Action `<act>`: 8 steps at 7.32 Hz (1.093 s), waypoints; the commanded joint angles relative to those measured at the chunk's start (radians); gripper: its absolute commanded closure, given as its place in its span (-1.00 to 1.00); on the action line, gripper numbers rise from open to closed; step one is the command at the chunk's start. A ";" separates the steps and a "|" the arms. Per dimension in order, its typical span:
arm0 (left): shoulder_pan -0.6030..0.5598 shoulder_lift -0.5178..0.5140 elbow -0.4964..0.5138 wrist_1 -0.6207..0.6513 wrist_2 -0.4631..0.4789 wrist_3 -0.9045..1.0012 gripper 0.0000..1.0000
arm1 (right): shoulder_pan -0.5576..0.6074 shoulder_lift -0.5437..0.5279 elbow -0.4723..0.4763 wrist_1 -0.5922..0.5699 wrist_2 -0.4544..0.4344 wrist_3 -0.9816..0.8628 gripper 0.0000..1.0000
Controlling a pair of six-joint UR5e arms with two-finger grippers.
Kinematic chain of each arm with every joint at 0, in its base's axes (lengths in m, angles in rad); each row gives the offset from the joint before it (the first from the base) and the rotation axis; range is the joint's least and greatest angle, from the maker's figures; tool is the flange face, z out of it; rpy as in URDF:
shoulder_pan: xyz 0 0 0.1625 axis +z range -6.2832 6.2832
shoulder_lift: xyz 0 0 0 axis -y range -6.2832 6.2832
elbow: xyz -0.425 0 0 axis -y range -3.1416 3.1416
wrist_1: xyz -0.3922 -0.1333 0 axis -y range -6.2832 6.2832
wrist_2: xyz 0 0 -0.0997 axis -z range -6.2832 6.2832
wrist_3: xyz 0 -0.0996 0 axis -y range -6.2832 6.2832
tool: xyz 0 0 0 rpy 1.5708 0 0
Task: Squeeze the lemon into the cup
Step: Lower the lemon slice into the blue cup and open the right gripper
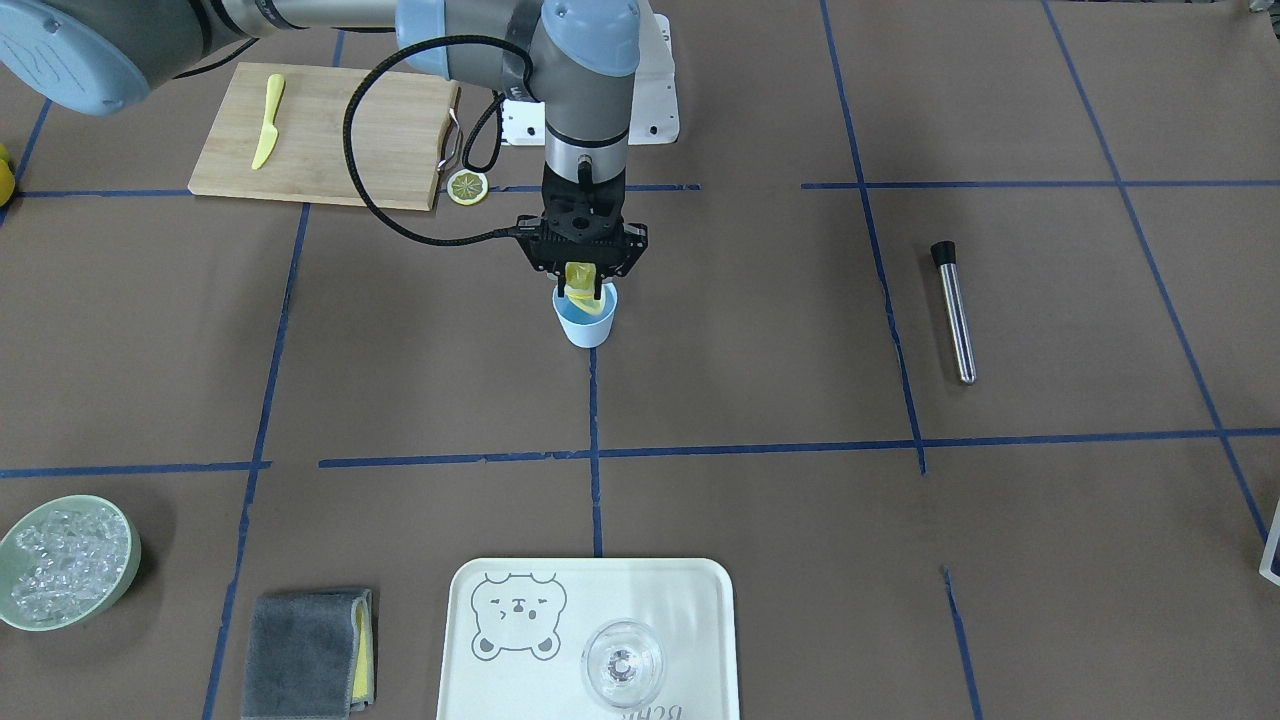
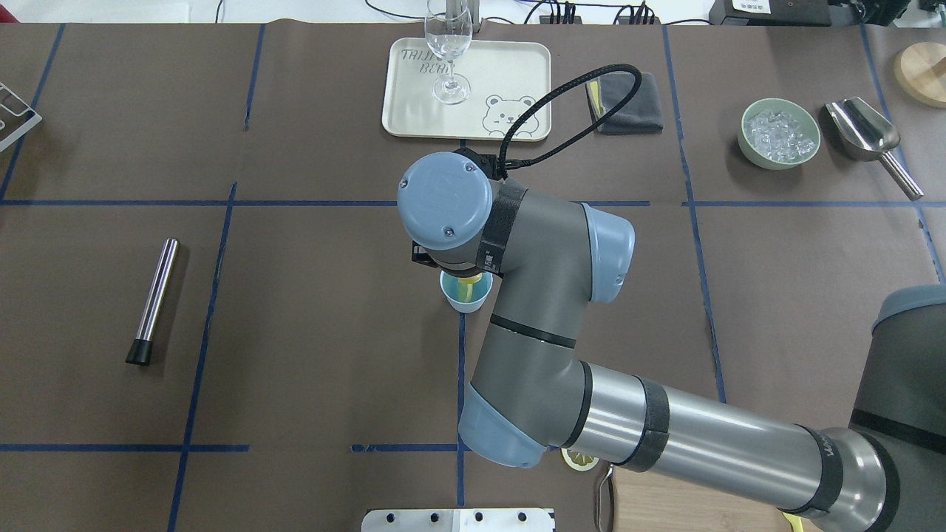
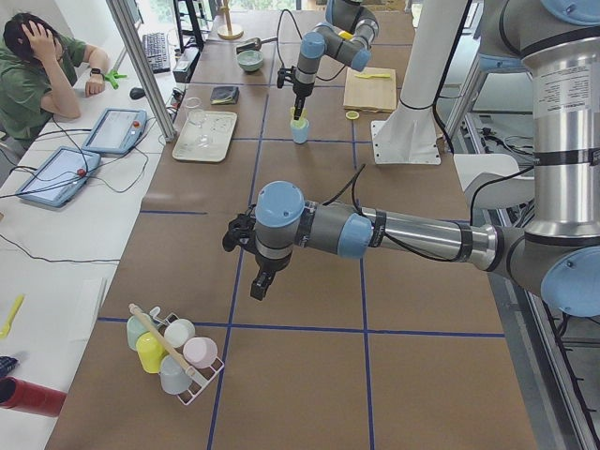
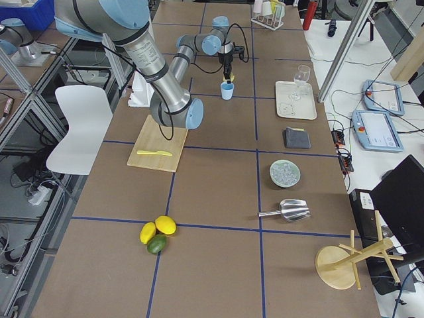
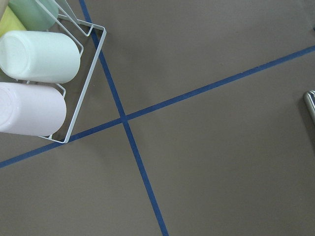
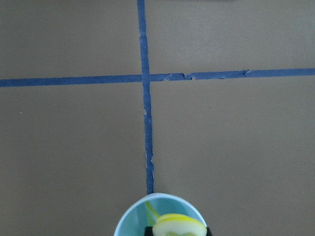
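Note:
My right gripper is shut on the lemon, a small yellow cut piece, and points straight down. It holds the lemon right over the mouth of the light-blue cup, with the fingertips at the rim. In the right wrist view the lemon sits above the cup. In the overhead view the wrist hides the gripper; the cup and a bit of lemon show below it. My left gripper hovers above the table near a cup rack; I cannot tell whether it is open or shut.
A flat lemon slice lies beside the cutting board with a yellow knife. A steel muddler, a tray with a stemmed glass, an ice bowl and a grey cloth stand around.

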 commanded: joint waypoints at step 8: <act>0.018 -0.027 0.005 -0.051 0.009 -0.007 -1.00 | 0.097 -0.080 0.125 -0.003 0.120 -0.163 -1.00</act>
